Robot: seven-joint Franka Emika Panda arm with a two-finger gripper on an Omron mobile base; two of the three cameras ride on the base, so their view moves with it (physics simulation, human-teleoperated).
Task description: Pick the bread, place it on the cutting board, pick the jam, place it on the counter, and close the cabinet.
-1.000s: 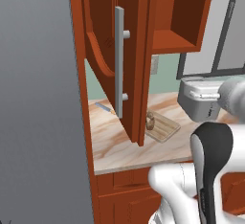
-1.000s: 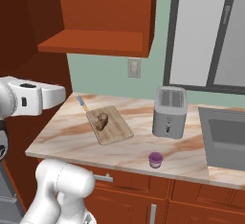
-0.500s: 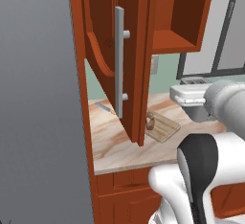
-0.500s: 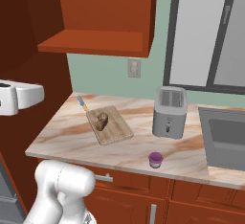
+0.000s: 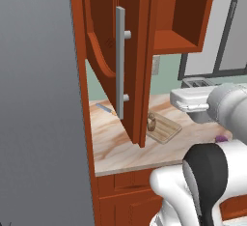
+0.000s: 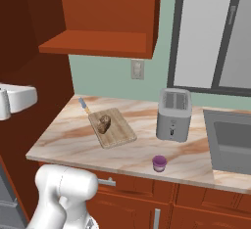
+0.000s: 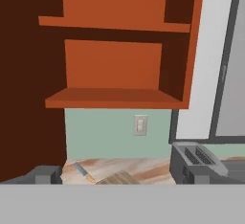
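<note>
Arm swings further left toward cabinet (image 5: 120, 61) door, fingers fully open w/ nothing held. Bread (image 6: 104, 123) sits on cutting board (image 6: 120, 134); jam (image 6: 159, 163) on tabletop (image 6: 73, 140) right of board.

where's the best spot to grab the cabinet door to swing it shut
Probably the long vertical grey bar handle on the open cabinet door. It stands off the panel on two posts, so open fingers can straddle it from the door's outer face, roughly mid-height between the posts. Pushing on the flat panel near its free edge may also work, since the door swings on side hinges.
</note>
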